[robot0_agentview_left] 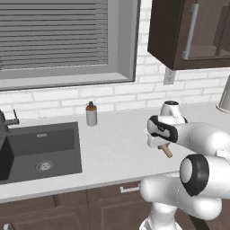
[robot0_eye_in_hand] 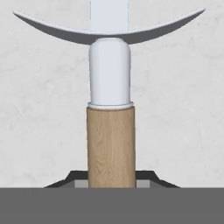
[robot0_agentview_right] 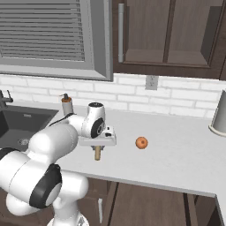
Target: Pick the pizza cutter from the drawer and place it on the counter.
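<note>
My gripper [robot0_eye_in_hand: 111,181] is shut on the tan wooden handle of the pizza cutter [robot0_eye_in_hand: 110,144]. Its silver wheel head shows as a curved blade at the top of the hand view. Behind it lies the light grey counter [robot0_eye_in_hand: 43,109]. In the left base view the gripper [robot0_agentview_left: 159,143] hangs over the counter [robot0_agentview_left: 117,148] to the right of the sink, with the handle end of the pizza cutter [robot0_agentview_left: 167,152] sticking out below it. The right base view shows the gripper [robot0_agentview_right: 98,141] and the pizza cutter [robot0_agentview_right: 97,152] near the counter's front edge. The dark brown drawer [robot0_agentview_right: 145,205] sits below that edge.
A dark grey sink [robot0_agentview_left: 40,150] with a faucet [robot0_agentview_left: 6,122] lies at the left, and a soap bottle [robot0_agentview_left: 91,114] stands to the right of it. A small orange fruit [robot0_agentview_right: 141,142] rests on the counter right of the gripper. A grey container [robot0_agentview_right: 219,114] stands at the far right.
</note>
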Motion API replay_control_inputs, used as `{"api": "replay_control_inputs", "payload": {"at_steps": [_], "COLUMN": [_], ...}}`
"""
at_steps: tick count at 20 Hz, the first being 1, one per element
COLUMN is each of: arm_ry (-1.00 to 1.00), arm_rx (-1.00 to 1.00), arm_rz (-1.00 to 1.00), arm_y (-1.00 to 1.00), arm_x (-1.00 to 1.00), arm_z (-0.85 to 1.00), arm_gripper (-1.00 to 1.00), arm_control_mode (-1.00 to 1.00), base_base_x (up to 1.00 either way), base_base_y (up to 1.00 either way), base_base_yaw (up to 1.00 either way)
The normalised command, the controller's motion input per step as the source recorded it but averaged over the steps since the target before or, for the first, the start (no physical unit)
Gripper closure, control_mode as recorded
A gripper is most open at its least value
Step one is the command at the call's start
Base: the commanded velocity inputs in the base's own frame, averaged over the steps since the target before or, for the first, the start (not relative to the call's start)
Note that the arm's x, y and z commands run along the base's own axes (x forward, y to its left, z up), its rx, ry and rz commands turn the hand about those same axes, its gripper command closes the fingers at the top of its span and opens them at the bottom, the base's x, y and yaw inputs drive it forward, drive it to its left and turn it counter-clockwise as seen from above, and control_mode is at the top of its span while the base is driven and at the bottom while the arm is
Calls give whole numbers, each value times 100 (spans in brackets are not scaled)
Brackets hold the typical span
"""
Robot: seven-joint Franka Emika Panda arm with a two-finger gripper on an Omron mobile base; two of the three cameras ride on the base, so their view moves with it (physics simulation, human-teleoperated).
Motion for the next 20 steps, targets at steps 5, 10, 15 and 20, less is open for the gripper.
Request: {"api": "replay_control_inputs", "payload": {"at_steps": [5, 10, 15, 20], "arm_ry": [5, 1, 0, 0], "arm_rx": [0, 0, 0, 0], "arm_rz": [-2, 0, 0, 0], "arm_y": [6, 0, 0, 0], "arm_x": [72, 37, 26, 6], "arm_z": [-15, -36, -31, -18], "arm_gripper": [100, 100, 100, -100], "arm_control_mode": [-100, -100, -100, -100], "base_base_x": [0, 0, 0, 0], "base_base_y": [0, 0, 0, 0], "base_base_yaw": [0, 0, 0, 0]}}
